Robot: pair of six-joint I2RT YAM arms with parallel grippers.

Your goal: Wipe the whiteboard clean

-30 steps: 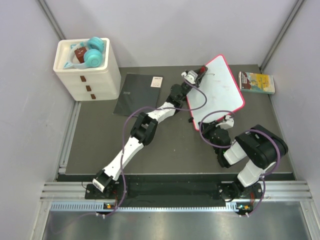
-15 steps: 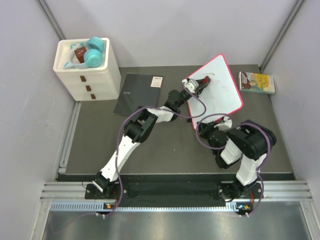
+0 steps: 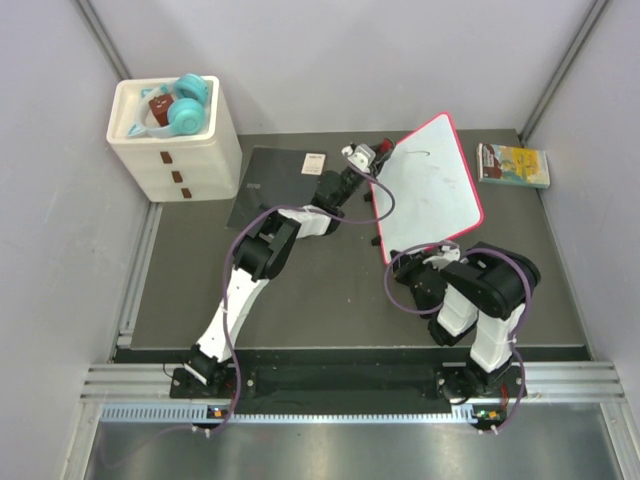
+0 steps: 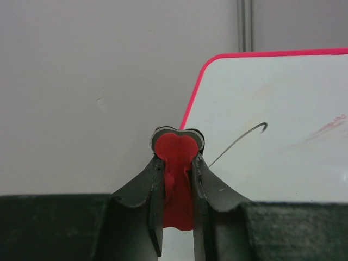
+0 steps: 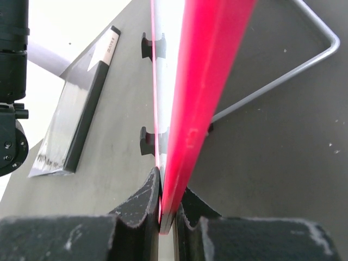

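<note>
Whiteboard (image 3: 430,190) rim in right end effector (image 5: 169,187), eraser (image 4: 175,147) in left end effector (image 4: 176,163) alongside

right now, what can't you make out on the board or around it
- right wrist view: the whiteboard is edge-on, so its writing face is hidden
- left wrist view: the left gripper and the red piece it holds cover the board's lower part
- top view: the label on the black notebook is too small to read

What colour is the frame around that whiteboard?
The whiteboard has a pink-red frame, clearest in the right wrist view.
</note>
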